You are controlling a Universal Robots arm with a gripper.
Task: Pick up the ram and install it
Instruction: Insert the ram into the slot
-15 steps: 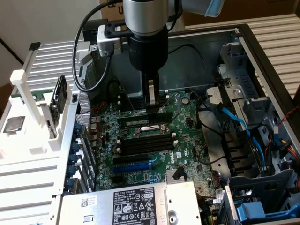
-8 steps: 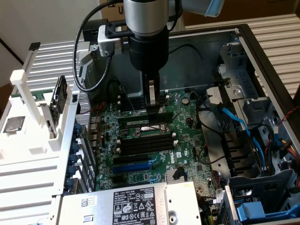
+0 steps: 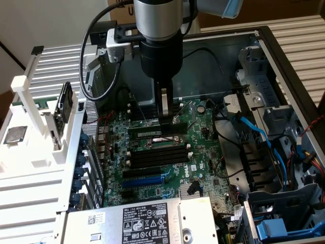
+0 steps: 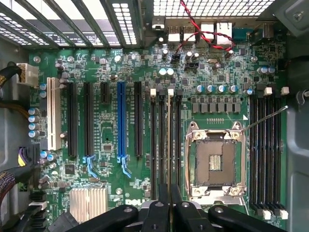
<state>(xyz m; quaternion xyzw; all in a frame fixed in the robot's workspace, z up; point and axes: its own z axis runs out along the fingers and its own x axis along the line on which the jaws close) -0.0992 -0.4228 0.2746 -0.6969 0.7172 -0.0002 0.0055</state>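
In my exterior view: white rack (image 3: 35, 178) at the left, power supply (image 3: 147, 223) at lower centre, blue cables (image 3: 252, 127) at the right, motherboard (image 3: 203, 152) between.

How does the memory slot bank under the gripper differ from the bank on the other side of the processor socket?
The near bank has the ram edge-on along one slot, the gripper shut on it; the far bank shows only bare slots. A thin metal lever from the processor socket reaches over the far bank, not the near bank. Both are long black parallel slots with white end latches.
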